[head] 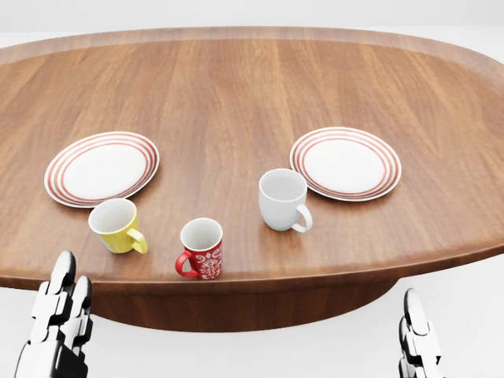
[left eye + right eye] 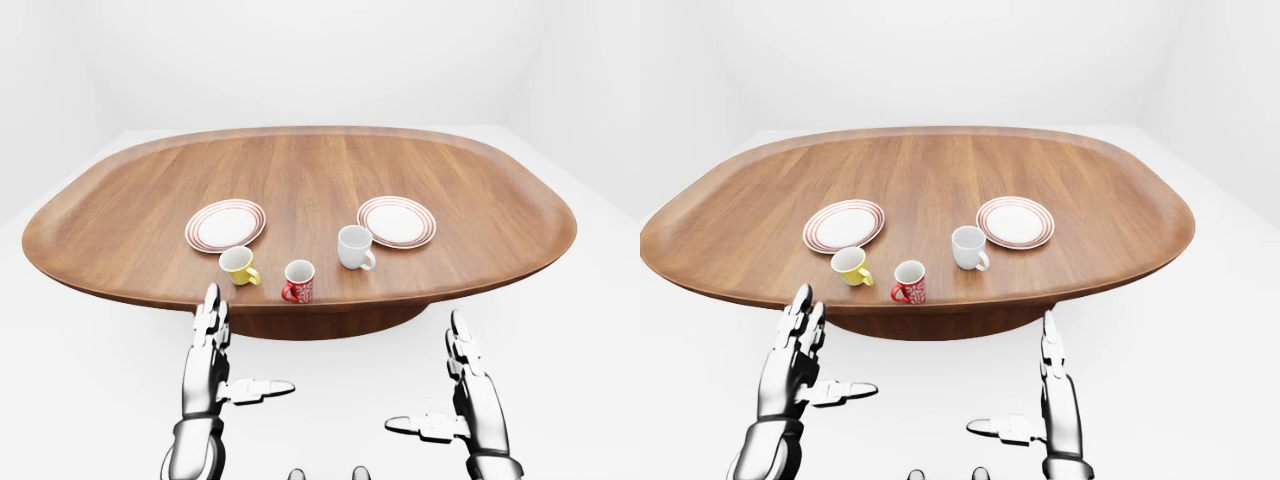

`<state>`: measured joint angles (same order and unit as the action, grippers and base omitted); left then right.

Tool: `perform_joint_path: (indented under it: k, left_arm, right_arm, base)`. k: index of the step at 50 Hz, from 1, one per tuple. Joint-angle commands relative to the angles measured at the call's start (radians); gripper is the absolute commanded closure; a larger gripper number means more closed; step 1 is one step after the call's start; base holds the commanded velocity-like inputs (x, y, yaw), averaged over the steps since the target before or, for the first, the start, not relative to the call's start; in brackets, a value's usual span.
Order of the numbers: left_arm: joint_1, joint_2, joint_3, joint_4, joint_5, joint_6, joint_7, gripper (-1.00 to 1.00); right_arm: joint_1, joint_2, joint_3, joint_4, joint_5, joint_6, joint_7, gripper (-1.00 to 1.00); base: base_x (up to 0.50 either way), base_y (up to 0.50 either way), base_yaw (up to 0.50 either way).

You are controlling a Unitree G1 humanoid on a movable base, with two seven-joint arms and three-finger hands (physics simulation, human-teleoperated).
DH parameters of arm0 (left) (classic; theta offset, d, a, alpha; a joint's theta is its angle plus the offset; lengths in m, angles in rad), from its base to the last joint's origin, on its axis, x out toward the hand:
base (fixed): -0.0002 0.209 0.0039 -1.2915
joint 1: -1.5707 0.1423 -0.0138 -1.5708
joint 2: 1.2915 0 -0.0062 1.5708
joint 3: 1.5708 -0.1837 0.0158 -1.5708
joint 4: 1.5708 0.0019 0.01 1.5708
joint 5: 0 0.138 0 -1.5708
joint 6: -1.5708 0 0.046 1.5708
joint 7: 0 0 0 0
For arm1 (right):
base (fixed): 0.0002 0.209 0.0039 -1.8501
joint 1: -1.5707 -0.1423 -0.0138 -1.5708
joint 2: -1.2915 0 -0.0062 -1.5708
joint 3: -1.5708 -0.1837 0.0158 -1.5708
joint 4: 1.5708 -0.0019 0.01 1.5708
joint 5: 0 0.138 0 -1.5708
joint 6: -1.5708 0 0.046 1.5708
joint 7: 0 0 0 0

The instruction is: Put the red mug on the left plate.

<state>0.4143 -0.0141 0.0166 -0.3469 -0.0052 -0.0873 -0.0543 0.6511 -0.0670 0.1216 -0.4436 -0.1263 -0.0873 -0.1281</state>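
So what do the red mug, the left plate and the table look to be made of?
Red mug: looks like glazed ceramic, with a glossy red outside, white floral print and white inside. Left plate: likely the same, smooth white with red rim rings. Table: wood or wood veneer, judging by the long grain streaks and satin sheen.

No text, label, brand, number or sign can be read anywhere. The red mug (image 1: 201, 248) bears only a white floral pattern, and both plates carry plain red rings.

Red mug (image 1: 201, 249), apparently white-patterned.
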Motion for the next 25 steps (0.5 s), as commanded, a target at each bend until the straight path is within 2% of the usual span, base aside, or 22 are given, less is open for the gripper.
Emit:
perform_joint_path:
  k: [1, 17, 25]
  left_arm:
    - [0.026, -0.001, -0.003, -0.015, -0.001, 0.0, -0.005, -1.0]
    - [0.029, 0.002, -0.009, -0.018, 0.006, 0.0, -0.007, -1.0]
    - [0.112, 0.01, -0.045, -0.046, 0.021, 0.0, -0.002, -1.0]
  right_arm:
    - [0.018, -0.013, 0.017, -0.018, -0.013, 0.0, -0.017, -1.0]
    - [0.023, -0.026, 0.035, -0.029, -0.025, 0.0, -0.032, -1.0]
    - [0.023, -0.036, 0.042, -0.032, -0.024, 0.0, -0.042, -1.0]
  base:
    - [0.0, 0.0, 0.0]
    - [0.0, 0.0, 0.0]
    - [0.0, 0.0, 0.0]
